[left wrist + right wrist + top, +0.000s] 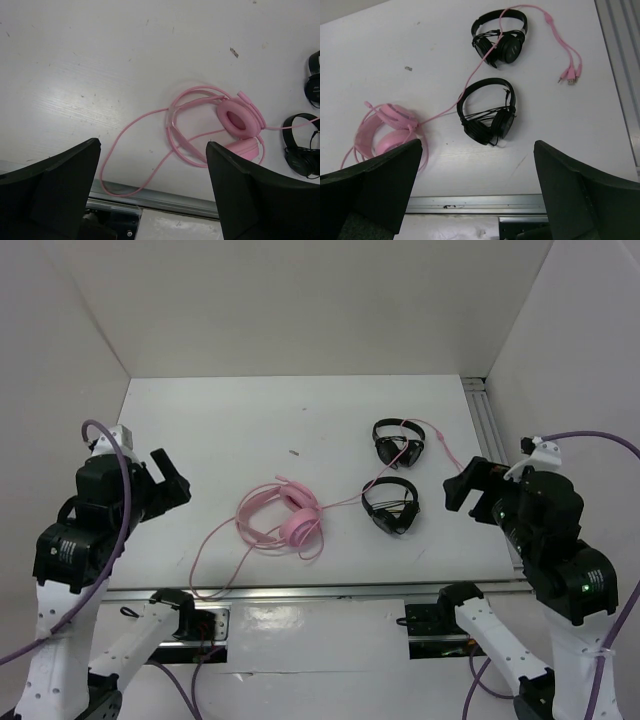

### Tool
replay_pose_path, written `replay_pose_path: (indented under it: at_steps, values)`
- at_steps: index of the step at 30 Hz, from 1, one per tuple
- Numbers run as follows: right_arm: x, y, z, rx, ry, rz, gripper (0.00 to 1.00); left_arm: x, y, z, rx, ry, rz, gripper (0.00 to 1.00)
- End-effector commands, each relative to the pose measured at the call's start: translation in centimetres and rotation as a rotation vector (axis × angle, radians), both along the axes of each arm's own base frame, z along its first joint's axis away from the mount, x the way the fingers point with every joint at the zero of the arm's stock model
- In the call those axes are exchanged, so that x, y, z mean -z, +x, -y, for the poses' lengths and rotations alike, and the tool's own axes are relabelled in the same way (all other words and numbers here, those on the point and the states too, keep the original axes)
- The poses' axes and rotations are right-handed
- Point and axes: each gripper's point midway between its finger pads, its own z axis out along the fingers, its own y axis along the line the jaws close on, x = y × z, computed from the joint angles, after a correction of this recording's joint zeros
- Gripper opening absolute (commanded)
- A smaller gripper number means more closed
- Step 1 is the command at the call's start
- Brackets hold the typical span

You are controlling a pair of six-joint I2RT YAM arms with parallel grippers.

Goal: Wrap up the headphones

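white walls box in a white table (220, 430) seen from overhead. the headphones (297, 528) lie unwrapped a little below and left of the frame's centre, with the pink earcups side by side at the right of the wide headband. my left claw (172, 483) hangs at the left edge of the frame and my right claw (462, 486) at the right edge. both are above the table, spread wide and gripping nothing, each well apart from the pink set. the thin pink cable (204, 550) loops loosely out to the lower left, close to the metal rail (330, 592) along the table's bottom edge. another stretch runs to the upper right, crosses the farther black headset (398, 443) and ends in a split pair of plugs (570, 76) near the side rail (490, 420). a second black headset (390, 506) lies just below the first and right of the pink one, with the cable passing its upper left side. from my left wrist, the pink set sits in the right half of the frame, between my two dark fingers (55, 190). from my right wrist it sits at the lower left, partly hidden behind one finger.
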Motion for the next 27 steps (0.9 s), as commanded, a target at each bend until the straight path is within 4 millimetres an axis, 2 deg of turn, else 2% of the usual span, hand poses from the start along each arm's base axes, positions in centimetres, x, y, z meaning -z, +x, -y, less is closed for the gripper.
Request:
replay_pose_path:
  at_steps: [1, 2, 5, 6, 8, 9, 11, 12, 13, 14, 16, 17, 19, 21, 24, 27]
  values:
    - [-1.6, 1.0, 0.1, 0.006, -0.001, 0.084, 1.00, 0.0, 1.4, 0.3, 0.008, 0.005, 0.010, 1.00]
    - [-1.8, 1.1, 0.0, 0.006, 0.002, 0.093, 1.00, 0.8, 1.4, 0.5, 0.017, 0.003, -0.012, 1.00]
    - [-1.7, 1.3, 0.0, 0.006, 0.002, 0.093, 1.00, 1.5, 1.6, 1.1, 0.035, -0.022, -0.014, 1.00]
    - [-1.5, 1.5, -0.3, -0.005, 0.006, 0.090, 1.00, 2.0, 2.0, 1.8, 0.066, -0.043, -0.015, 1.00]
    - [-1.6, 1.6, -1.0, -0.030, 0.044, 0.108, 1.00, 2.4, 2.3, 2.7, 0.097, -0.078, -0.008, 1.00]
    - [-2.1, 1.2, -1.3, -0.047, 0.058, 0.140, 1.00, 3.4, 2.4, 3.1, 0.106, -0.094, -0.028, 1.00]
    - [-2.4, 1.3, -2.8, -0.128, 0.096, 0.183, 1.00, 3.9, 3.2, 3.9, 0.111, -0.144, -0.017, 1.00]
    - [-2.4, 1.3, -3.4, -0.157, 0.108, 0.194, 1.00, 5.4, 3.6, 4.0, 0.102, -0.148, -0.061, 1.00]
    - [-1.9, 1.5, -4.2, -0.198, 0.121, 0.187, 1.00, 6.1, 3.9, 4.7, 0.121, -0.174, -0.082, 1.00]
    - [-1.3, 1.8, -4.5, -0.212, 0.123, 0.165, 1.00, 6.3, 4.7, 5.2, 0.123, -0.203, -0.075, 1.00]
    - [-0.4, 2.6, -4.7, -0.211, 0.120, 0.122, 1.00, 8.7, 5.7, 6.5, 0.137, -0.224, -0.136, 1.00]
    - [0.0, 2.9, -4.8, -0.210, 0.119, 0.117, 1.00, 8.7, 6.8, 7.8, 0.174, -0.235, -0.107, 1.00]
    - [0.6, 3.7, -5.0, -0.210, 0.119, 0.117, 1.00, 11.9, 7.6, 9.9, 0.224, -0.250, -0.181, 1.00]
    - [0.4, 3.9, -5.3, -0.225, 0.130, 0.141, 1.00, 13.9, 8.3, 10.9, 0.207, -0.271, -0.246, 1.00]
    - [0.4, 3.9, -5.7, -0.251, 0.140, 0.154, 1.00, 18.2, 8.4, 9.9, 0.114, -0.230, -0.337, 1.00]
    - [0.9, 3.9, -5.9, -0.262, 0.134, 0.144, 1.00, 20.5, 8.6, 8.7, 0.048, -0.177, -0.370, 1.00]
